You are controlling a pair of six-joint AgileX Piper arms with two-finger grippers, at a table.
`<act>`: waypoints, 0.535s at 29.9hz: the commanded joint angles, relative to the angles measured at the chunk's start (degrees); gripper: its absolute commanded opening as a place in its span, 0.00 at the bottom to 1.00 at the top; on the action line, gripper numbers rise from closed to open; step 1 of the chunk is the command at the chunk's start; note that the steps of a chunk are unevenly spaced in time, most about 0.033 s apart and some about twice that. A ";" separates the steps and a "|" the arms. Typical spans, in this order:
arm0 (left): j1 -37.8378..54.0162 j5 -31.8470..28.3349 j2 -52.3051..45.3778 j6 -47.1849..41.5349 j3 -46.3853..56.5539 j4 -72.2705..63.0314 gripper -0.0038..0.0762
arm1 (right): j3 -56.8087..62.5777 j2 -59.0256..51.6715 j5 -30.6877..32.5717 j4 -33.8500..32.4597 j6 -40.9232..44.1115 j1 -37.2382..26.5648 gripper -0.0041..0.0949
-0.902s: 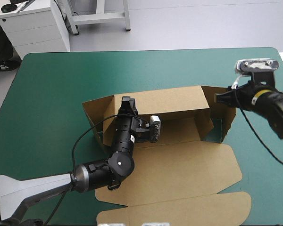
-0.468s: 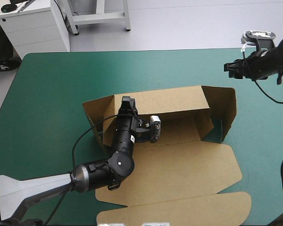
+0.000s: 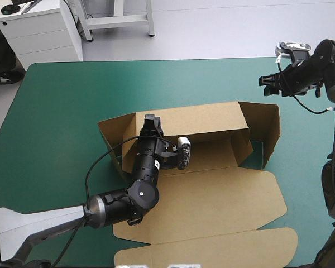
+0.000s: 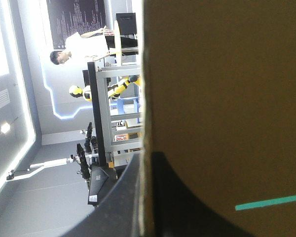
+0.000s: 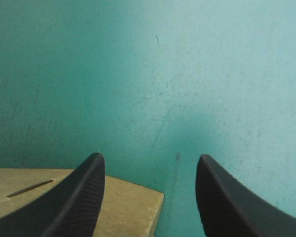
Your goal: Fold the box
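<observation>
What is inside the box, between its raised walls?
The left gripper, shut on the back wall of the box, and bare brown floor beside it. The floor under that arm is covered and cannot be seen.

This is looking like a lab: a teal-green worktop [image 3: 61, 106], a white drawer cabinet [image 3: 40, 32] standing beyond its far left corner.

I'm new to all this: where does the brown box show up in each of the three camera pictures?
High view: the box lies mid-table, far wall raised, lid flat toward the near edge.
Left wrist view: the box fills most of the picture, clamped in the left gripper.
Right wrist view: only a corner of the box, beside the open right gripper.
Shared landmark: the teal-green cover.
</observation>
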 commanded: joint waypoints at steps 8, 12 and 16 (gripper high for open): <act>-0.28 2.12 -2.34 -0.27 -1.42 6.28 0.04 | 10.30 -10.18 0.73 1.64 -3.05 -0.29 0.56; -0.28 2.03 -2.34 -0.27 -1.42 6.28 0.04 | 14.29 -13.05 0.73 4.04 -4.59 -0.29 0.56; -0.28 1.77 -2.34 -0.39 -1.42 6.28 0.04 | 18.13 -14.34 0.73 4.60 -5.12 -0.29 0.56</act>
